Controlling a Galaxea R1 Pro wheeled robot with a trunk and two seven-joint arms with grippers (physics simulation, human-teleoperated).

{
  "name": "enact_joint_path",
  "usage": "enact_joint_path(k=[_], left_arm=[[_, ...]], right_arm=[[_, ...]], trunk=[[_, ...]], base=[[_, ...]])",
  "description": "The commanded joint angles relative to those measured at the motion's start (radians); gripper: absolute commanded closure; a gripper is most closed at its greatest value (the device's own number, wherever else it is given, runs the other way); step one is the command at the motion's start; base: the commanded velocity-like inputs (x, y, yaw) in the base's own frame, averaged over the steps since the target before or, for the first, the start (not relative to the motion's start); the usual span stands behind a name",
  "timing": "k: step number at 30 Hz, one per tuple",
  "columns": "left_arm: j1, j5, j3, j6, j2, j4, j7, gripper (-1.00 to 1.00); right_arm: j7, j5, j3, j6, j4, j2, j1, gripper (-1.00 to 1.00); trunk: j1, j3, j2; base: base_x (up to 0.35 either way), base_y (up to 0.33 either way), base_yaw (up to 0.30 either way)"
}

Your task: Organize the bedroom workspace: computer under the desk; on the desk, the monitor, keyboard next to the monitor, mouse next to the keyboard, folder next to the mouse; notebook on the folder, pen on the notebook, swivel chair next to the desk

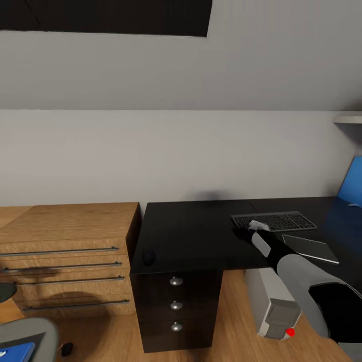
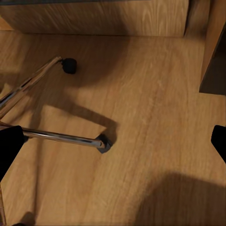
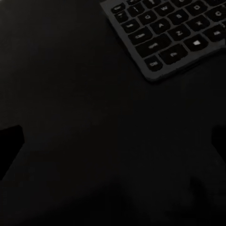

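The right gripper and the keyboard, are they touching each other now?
Apart. In the right wrist view the two fingertips sit wide open over bare desk, and the keyboard lies beyond them with black desk surface between.

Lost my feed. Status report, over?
Right gripper open, empty, over desk beside keyboard. Left gripper open above floor. Mouse at desk's near edge. Nothing blocking.
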Motion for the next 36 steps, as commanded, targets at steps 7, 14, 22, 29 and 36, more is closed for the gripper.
enact_joint_path(k=[7,14,22,29,36], left_arm=[[-0.001,0.01,-0.008,-0.001,0.001,0.002,0.005,-1.0],[-0.001,0.01,-0.007,0.001,0.001,0.013,0.005,-1.0],[-0.001,0.011,-0.008,0.004,0.001,0.018,0.004,-1.0],[-0.001,0.013,-0.007,0.006,0.001,0.04,0.004,-1.0],[-0.001,0.015,-0.006,0.007,0.003,0.045,-0.005,-1.0]], right_arm=[[-0.01,0.093,0.012,-0.017,-0.056,0.045,0.005,-1.0],[-0.013,0.142,0.011,-0.021,-0.099,0.054,0.015,-1.0],[-0.079,0.16,0.013,-0.064,-0.167,0.055,0.051,-1.0],[-0.209,0.222,0.015,-0.085,-0.273,0.063,0.111,-1.0],[-0.231,0.232,0.014,-0.086,-0.326,0.069,0.137,-1.0]], trunk=[[-0.027,0.021,0.049],[-0.054,0.043,0.098],[-0.085,0.068,0.154],[-0.111,0.09,0.203],[-0.138,0.112,0.252]], base=[[-0.001,0.0,0.0],[0.0,0.0,0.0],[0.0,0.0,0.0],[0.0,0.0,0.0],[0.0,0.0,0.0]])
